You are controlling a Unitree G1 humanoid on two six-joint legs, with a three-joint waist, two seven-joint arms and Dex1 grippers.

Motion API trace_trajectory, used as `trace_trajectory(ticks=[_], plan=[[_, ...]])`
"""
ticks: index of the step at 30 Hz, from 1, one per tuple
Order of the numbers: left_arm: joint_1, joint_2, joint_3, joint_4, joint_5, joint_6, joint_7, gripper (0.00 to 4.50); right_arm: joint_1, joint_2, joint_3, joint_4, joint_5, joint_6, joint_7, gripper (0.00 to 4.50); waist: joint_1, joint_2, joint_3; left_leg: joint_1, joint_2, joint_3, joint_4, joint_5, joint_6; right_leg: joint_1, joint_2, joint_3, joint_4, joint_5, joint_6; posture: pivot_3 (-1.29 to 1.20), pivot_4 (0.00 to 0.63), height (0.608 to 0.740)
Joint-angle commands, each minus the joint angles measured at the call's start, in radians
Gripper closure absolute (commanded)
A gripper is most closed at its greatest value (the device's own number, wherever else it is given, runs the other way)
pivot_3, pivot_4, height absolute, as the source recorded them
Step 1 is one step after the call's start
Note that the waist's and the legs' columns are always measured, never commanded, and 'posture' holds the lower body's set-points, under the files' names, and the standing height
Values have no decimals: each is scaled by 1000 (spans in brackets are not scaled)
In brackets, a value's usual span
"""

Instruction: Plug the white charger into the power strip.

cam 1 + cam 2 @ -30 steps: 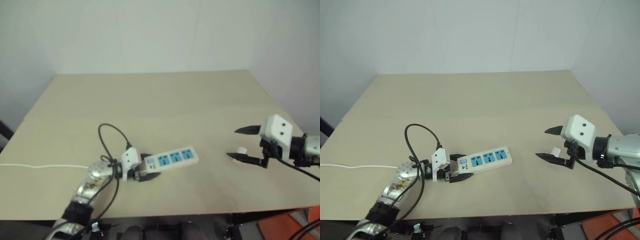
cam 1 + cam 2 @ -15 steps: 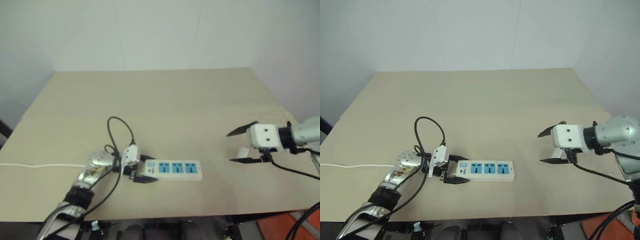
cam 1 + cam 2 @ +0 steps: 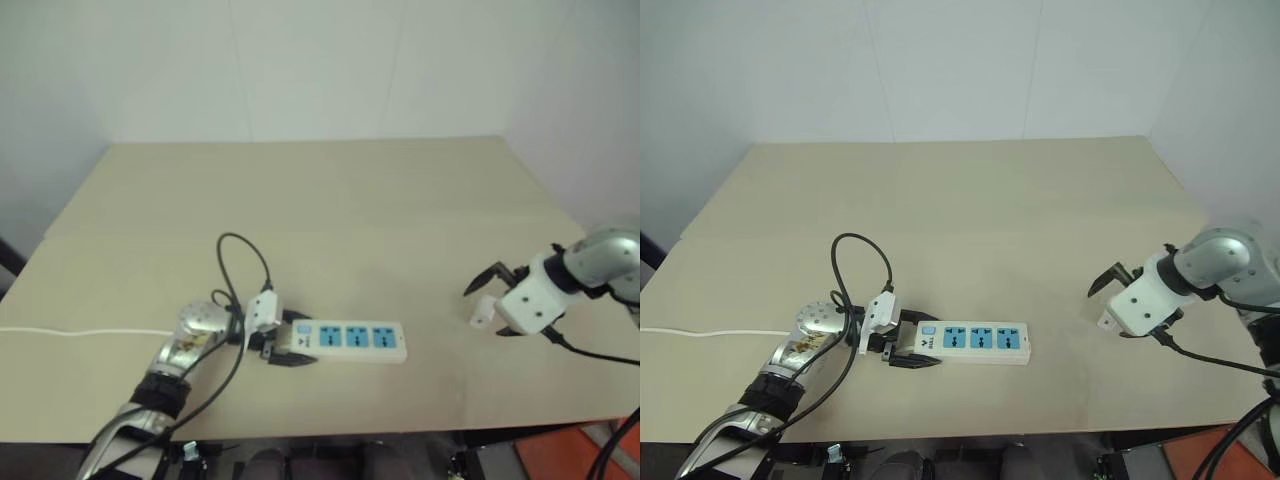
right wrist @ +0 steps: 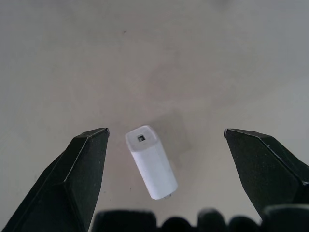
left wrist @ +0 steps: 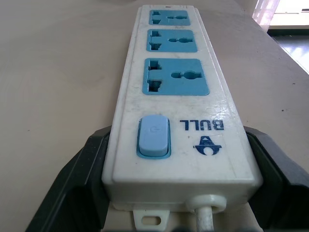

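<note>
**Charger bracketed but not yet gripped; strip held at its switch end**

Nearest on the beige surface (image 3: 330, 200), towards the left, the power strip (image 3: 352, 340) is seen lying flat, its three blue socket faces upward and its length running to the right. Its switch end is clamped between the black fingers of the left tool (image 3: 283, 343), one finger on each long side, so the strip is held steady at a fairly wide opening. The thin white cord (image 3: 80, 333) is seen trailing off to the left edge.

Well apart, at the right side and slightly farther, the white charger (image 4: 150, 162) is found lying on its side on the surface. The right tool (image 3: 1118, 300) is pointed steeply down over it with its jaws fully spread; nothing is touched or held, and the charger sits between the fingers, closer to one than the other.

Trouble is judged most likely at closing: because the charger lies off-centre and skewed between the fingers, it could be nudged, spun or squeezed out. A grip taken with the prongs badly oriented would make alignment with a socket difficult later.
</note>
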State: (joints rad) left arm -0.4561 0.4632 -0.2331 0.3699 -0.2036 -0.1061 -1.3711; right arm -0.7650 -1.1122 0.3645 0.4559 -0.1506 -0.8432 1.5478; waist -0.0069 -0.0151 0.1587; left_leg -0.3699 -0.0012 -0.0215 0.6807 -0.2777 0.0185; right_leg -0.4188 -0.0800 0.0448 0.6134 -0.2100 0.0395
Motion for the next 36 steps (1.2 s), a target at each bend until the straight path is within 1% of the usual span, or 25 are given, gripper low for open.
trace_trajectory(ticks=[1,5,9,15,20,23,27,28,31,32,36], plan=[[12,2,-19,-3,29,-1,15,1199,-68,0,41,54,-78,-108,11,0,0,0,0,0,0,0,0,0,0,0,0,0,0,0,0,0,150,740],[19,7,-16,-13,32,2,27,1199,-134,34,89,132,-184,-169,-48,0,-2,0,0,0,0,0,0,0,0,0,0,0,1,0,0,0,150,740],[28,10,-15,-26,31,6,36,1199,-176,66,125,201,-247,-207,-90,0,-3,0,0,0,0,0,0,0,0,0,0,0,1,0,0,0,150,740],[38,12,-13,-42,30,13,51,1199,-194,95,173,261,-330,-223,-146,0,-4,0,0,0,-1,0,0,0,0,0,-1,0,2,0,-1,0,150,740],[42,13,-14,-47,30,16,55,1199,-197,121,199,283,-369,-214,-181,0,-5,0,0,0,-1,0,0,0,0,0,-1,0,2,0,-1,0,150,740],[42,14,-15,-48,32,17,58,1199,-195,139,213,278,-380,-204,-187,567,-6,0,0,1,-1,0,0,0,0,0,-1,0,2,0,-1,0,150,740],[41,14,-16,-50,34,19,63,1199,-194,156,228,297,-407,-205,-202,1863,-10,-1,-1,3,-1,0,0,0,0,2,-1,0,2,1,-1,0,150,740],[41,14,-16,-52,34,20,65,1199,-192,160,231,306,-416,-205,-207,2262,-13,-1,-1,4,0,0,0,0,0,3,-1,0,2,1,-1,0,150,740],[41,17,-15,-54,35,21,69,1199,-192,171,237,324,-451,-206,-229,3140,-24,-2,0,12,0,0,-1,0,0,13,0,0,-1,1,-1,0,150,740],[42,17,-15,-53,35,21,69,1199,-193,175,237,329,-459,-207,-236,3287,-29,-3,0,17,1,0,-2,0,0,17,0,0,-1,1,-1,0,150,740],[41,18,-17,-50,37,22,71,1199,-203,180,227,335,-478,-211,-282,3294,-38,-7,-1,18,1,-1,-1,0,0,18,0,0,0,1,-1,0,150,740]])
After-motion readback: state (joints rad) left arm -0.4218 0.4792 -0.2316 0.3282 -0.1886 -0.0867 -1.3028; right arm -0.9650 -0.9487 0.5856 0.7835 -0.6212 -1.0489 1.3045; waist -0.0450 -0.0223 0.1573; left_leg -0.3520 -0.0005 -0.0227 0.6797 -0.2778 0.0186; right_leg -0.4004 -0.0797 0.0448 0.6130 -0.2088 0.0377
